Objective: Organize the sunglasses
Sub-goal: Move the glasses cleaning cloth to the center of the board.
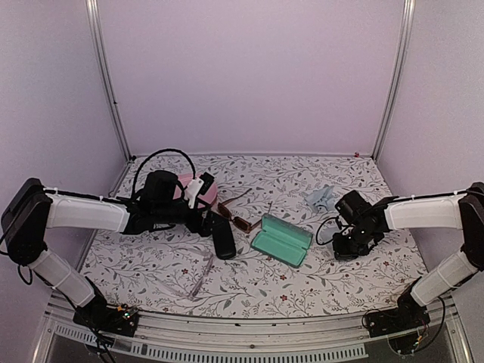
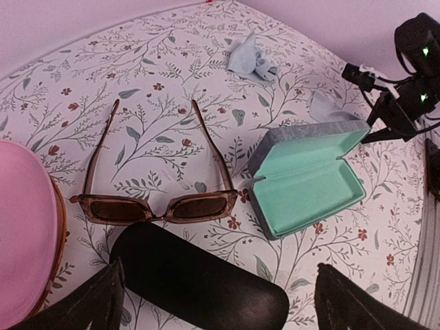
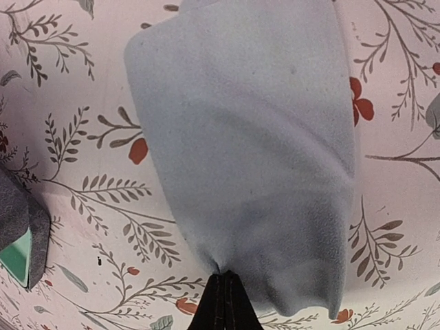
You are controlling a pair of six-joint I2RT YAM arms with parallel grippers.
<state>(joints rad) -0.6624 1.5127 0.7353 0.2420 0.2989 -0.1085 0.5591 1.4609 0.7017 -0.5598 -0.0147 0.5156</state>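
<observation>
The reddish-brown sunglasses point(image 2: 155, 206) lie unfolded on the floral table point(image 1: 151, 265), lenses toward my left gripper point(image 2: 220, 275); in the top view these sunglasses point(image 1: 240, 220) are at centre. That gripper is open, its fingers point(image 2: 93, 299) on either side of a black hard case point(image 2: 199, 278), not touching it. A pale, near-transparent pair point(image 1: 198, 278) lies near the front. My right gripper point(image 3: 223, 276) is shut, pinching the edge of a grey-blue cloth point(image 3: 247, 137). It hangs low at the right point(image 1: 346, 243).
An open grey-blue case with a teal lining point(image 2: 309, 179) lies right of the sunglasses. A pink case point(image 2: 24, 227) sits at the left, under my left wrist. A second crumpled blue cloth point(image 1: 321, 197) lies at the back right.
</observation>
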